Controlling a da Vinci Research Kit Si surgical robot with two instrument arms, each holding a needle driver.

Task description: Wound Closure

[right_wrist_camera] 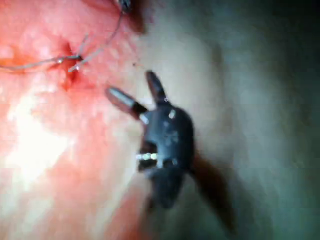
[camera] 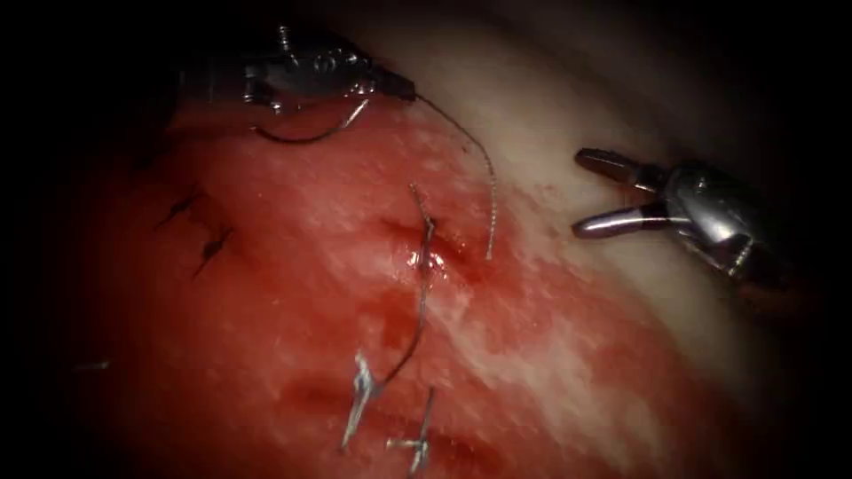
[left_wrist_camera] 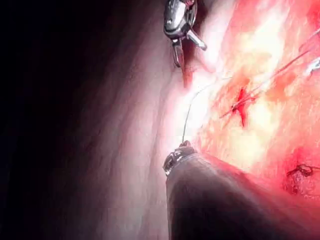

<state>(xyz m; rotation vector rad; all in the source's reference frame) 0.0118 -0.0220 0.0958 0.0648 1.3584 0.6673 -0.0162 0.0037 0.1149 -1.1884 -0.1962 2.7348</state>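
Both tools sit beyond the wound, so working from the near edge outward: tied stitches (camera: 390,417) with their cut ends lie nearest on the tissue (camera: 266,293), and a strand runs from them up to the cut (camera: 426,257), which glistens with red fluid (camera: 497,302). Further left, two older stitches (camera: 200,226) mark closed work. Right of the cut, over pale tissue, the right tool (camera: 586,191) hangs with its jaws spread and nothing between them, seemingly kept clear. Farthest away, the left tool (camera: 395,86) has its jaws pinched on the thread (camera: 479,160), which arcs down to the tissue just right of the cut. The curved needle (camera: 311,133) hangs just beneath that tool, outside the tissue.
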